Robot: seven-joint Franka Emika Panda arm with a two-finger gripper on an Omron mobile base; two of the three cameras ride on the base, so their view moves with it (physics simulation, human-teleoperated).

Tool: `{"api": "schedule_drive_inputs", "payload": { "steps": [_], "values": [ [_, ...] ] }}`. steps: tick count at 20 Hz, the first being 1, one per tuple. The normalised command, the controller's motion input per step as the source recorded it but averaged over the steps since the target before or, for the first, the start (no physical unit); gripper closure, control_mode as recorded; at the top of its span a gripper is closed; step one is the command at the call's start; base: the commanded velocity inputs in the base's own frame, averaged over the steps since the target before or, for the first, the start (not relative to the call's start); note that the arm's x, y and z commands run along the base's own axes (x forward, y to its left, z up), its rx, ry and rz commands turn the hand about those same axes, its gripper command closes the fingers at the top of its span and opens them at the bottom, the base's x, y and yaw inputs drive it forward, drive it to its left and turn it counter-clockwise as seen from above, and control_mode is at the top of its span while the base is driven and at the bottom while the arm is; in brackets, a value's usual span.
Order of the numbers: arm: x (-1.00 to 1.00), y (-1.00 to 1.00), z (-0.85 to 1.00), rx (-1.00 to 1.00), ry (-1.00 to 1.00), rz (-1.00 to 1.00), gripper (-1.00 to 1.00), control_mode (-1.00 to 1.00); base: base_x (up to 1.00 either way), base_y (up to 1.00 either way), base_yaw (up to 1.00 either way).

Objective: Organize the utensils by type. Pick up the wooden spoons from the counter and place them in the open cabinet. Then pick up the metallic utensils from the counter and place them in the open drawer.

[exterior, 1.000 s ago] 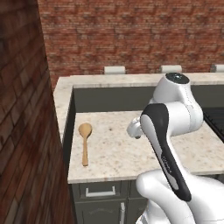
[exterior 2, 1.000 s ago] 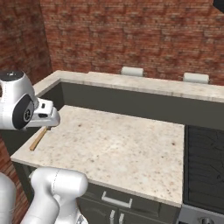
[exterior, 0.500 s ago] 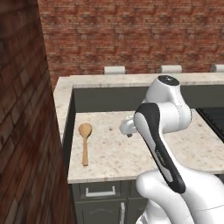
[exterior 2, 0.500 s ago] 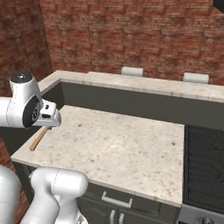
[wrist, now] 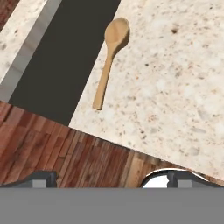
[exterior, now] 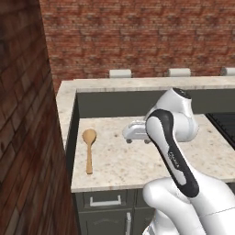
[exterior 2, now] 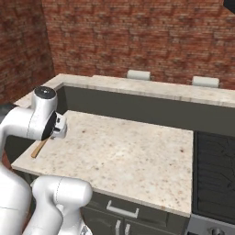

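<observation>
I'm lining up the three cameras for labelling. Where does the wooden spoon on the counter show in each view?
Left base view: wooden spoon lies near the counter's left edge, bowl away from the camera.
Right base view: its handle end pokes out below the arm, at the counter's left edge.
Hand view: upper middle, bowl uppermost.
Shared landmark: the counter's left edge, which the spoon lies beside.

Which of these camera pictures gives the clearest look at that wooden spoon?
The hand view: the wooden spoon lies whole and large on the counter. The left base view shows it whole but smaller; the right base view shows just its handle end behind the arm.
</observation>
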Motion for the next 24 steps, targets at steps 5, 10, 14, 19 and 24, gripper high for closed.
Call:
{"api": "schedule_drive_inputs", "payload": {
  "steps": [5,10,14,19,24],
  "values": [
    [0.10,0.26,-0.13,0.00,0.08,0.00,-1.00,-1.00,0.00,0.00,0.00],
    [0.18,0.20,-0.05,0.02,0.13,0.00,-1.00,-1.00,0.00,0.00,0.00],
    [0.23,0.38,-0.25,0.00,0.09,0.00,-1.00,-1.00,0.00,0.00,0.00],
    [0.31,0.40,-0.37,0.00,0.05,0.00,-1.00,-1.00,0.00,0.00,0.00],
    [0.34,0.27,-0.41,0.00,0.02,0.00,-1.00,-1.00,0.00,0.00,0.00]
  ]
}}
